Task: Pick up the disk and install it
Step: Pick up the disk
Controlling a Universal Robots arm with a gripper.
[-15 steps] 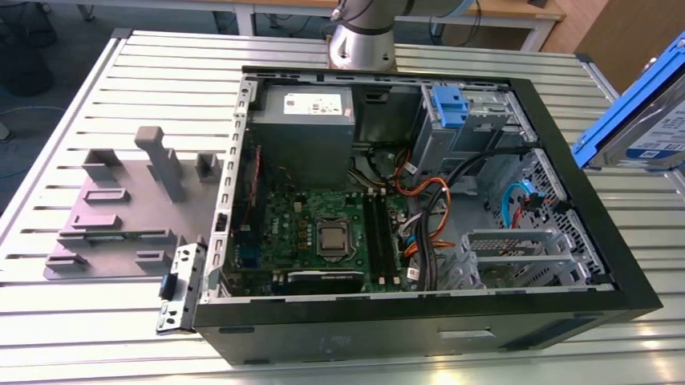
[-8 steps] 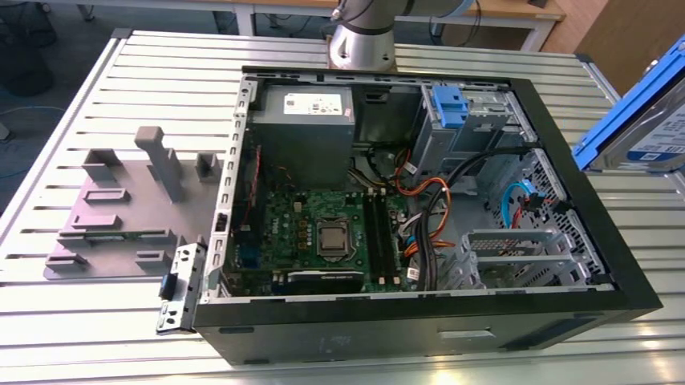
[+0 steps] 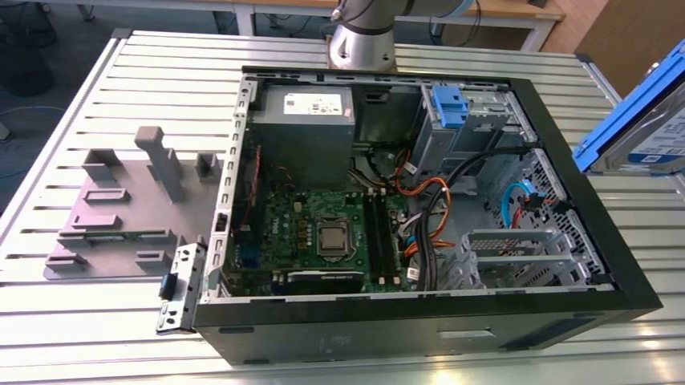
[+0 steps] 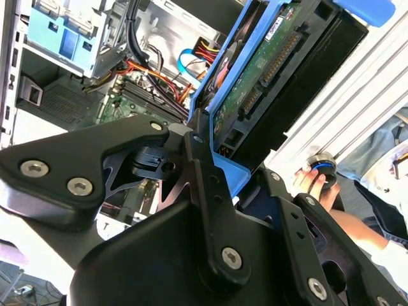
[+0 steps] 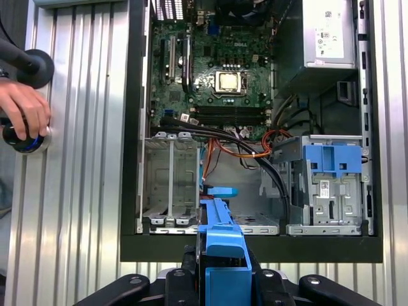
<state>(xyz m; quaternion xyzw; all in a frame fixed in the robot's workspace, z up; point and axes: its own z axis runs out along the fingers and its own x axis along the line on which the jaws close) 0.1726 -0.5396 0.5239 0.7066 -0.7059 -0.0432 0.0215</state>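
Above the open computer case (image 3: pixel 428 305), jaws clamped on the disk (image 4: pixel 268 83), blue-framed, apparently circuit side showing in the second wrist view.

Glossy blue plastic frame on the disk (image 4: pixel 268 76), matt black pincer (image 4: pixel 210 172), ribbed metal table (image 3: pixel 128 321).

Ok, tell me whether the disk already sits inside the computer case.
No: in the second wrist view the gripper holds the disk in its blue bracket above the open computer case.
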